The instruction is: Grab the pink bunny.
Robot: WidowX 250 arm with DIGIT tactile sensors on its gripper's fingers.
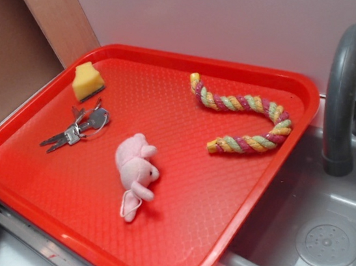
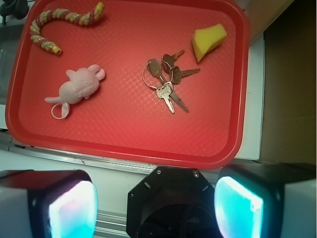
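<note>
Wrist view showed the small soft pink plush bunny (image 2: 77, 87) lying on its side in the left part of the frame, on the flat red plastic tray (image 2: 129, 134). In the exterior view the bunny (image 1: 136, 171) lay near the middle of the picture. The gripper (image 2: 156, 206) sat at the bottom of the wrist view with its two fingers (image 2: 69, 208) spread wide apart, holding nothing. The bunny was well apart from the fingers, up and to the left of them. To do this step well, the gripper should probably slide over to the left, come straight down over the round body, and squeeze softly, staying away from the bunch of metal keys (image 2: 166, 84).
</note>
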